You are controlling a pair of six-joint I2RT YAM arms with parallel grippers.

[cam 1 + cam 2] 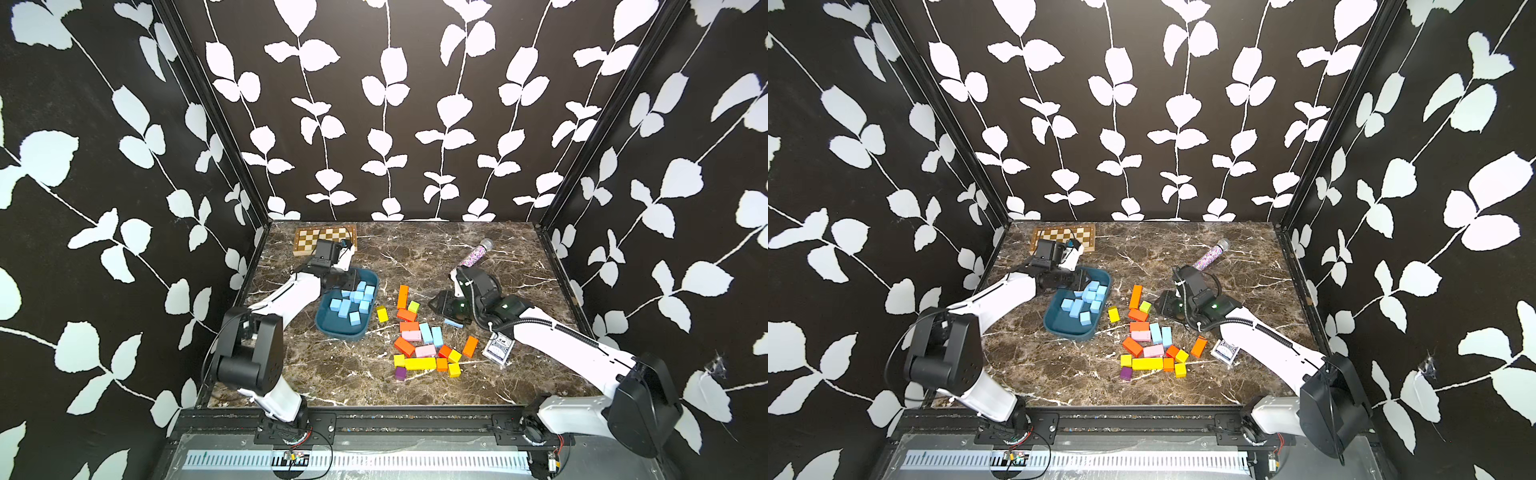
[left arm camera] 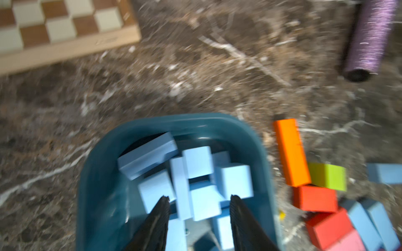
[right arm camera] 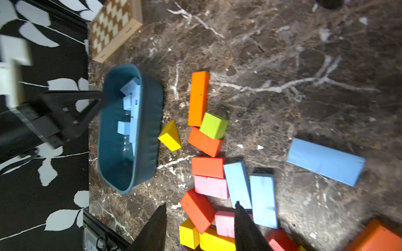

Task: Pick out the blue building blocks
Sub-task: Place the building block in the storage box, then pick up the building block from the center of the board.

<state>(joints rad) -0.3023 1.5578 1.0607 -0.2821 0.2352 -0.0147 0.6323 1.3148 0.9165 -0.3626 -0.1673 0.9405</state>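
Left gripper: your left gripper [image 2: 199, 198] is hovering over the far end of the tray [image 2: 195, 121], with its jaws standing apart and nothing clamped between them.
Right gripper: your right gripper [image 3: 200, 205] is hanging low above the loose pile, with its jaws parted and empty.
Blue blocks, sorted: about a dozen blue blocks [image 1: 353, 299] are lying heaped in the tray, mostly toward its far end.
Blue blocks, loose: you are seeing three on the counter [image 1: 415, 257]. A pair [image 1: 431, 333] is lying side by side, touching, inside the pile. One flat piece [image 3: 326, 162] is lying apart from the pile, near the right gripper.
Other blocks: the other blocks [image 1: 419, 363], orange, yellow, pink, green and one purple, are sitting between the tray and your right arm.
Clutter: the chessboard [image 1: 307, 241] is lying in the far left corner, the microphone [image 1: 478, 252] is lying farther back on the right, and the cards [image 1: 498, 348] are sitting against your right arm.
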